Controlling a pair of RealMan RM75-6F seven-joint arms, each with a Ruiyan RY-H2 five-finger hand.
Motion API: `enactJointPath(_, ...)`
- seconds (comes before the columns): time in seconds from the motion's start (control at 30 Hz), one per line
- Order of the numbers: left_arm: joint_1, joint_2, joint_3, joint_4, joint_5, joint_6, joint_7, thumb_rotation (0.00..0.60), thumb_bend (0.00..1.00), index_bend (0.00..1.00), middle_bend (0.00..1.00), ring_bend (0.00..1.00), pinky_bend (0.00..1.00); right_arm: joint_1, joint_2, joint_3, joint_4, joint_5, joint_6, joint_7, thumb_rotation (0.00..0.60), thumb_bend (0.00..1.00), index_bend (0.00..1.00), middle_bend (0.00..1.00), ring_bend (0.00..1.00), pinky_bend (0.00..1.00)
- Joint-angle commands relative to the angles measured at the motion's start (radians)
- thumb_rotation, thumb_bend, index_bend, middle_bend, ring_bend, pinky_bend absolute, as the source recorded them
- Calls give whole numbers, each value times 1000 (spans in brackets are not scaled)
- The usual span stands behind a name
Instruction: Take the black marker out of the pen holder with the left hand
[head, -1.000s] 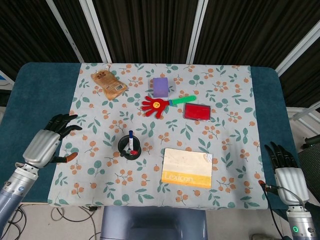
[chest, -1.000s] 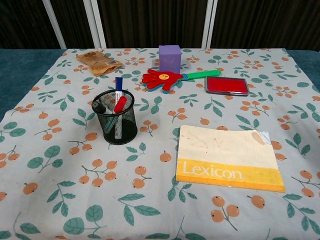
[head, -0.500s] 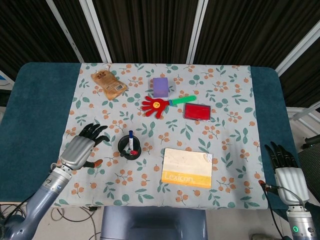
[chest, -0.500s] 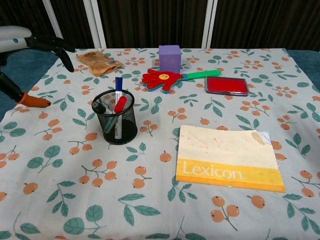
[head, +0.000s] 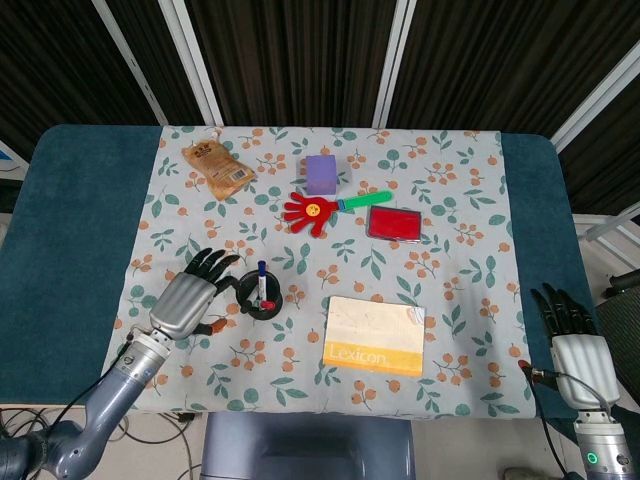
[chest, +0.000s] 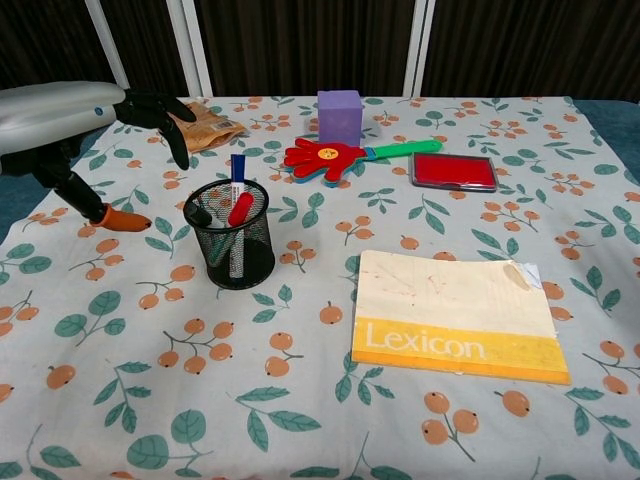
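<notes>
A black mesh pen holder (chest: 231, 242) (head: 259, 296) stands on the floral cloth left of centre. It holds a black marker (chest: 199, 214), a red-capped marker (chest: 240, 209) and a blue-capped marker (chest: 238, 167). My left hand (head: 190, 300) (chest: 75, 118) hovers just left of the holder, fingers spread, holding nothing and not touching the markers. My right hand (head: 570, 340) rests open at the table's right front edge, far from the holder.
A Lexicon book (chest: 455, 315) lies right of the holder. Further back are a red hand clapper (chest: 335, 158), a purple cube (chest: 339, 115), a red ink pad (chest: 454, 171) and a brown snack bag (chest: 196, 123).
My left hand has moved right across the cloth and now sits close beside the pen holder. The right hand and all objects have stayed put.
</notes>
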Motion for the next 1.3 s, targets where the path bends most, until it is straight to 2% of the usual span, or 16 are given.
enactJointPath(0.03,-8,-11,1,4,-17,-1,17,600,184,377,88,0,0,-1,2,1,0,0,2,2,600,28,14,0,0,150)
enactJointPath(0.27,-29,-36,-6,22,-48,-5,39,600,241,408,92,0,0,-2,4,1,-1,1,3,4,600,28,14,0,0,151)
enactJointPath(1.3,-87,-110,6,61,-85,0,97,600,297,493,98,0,0,-3,8,4,-1,2,6,11,600,28,14,0,0,150)
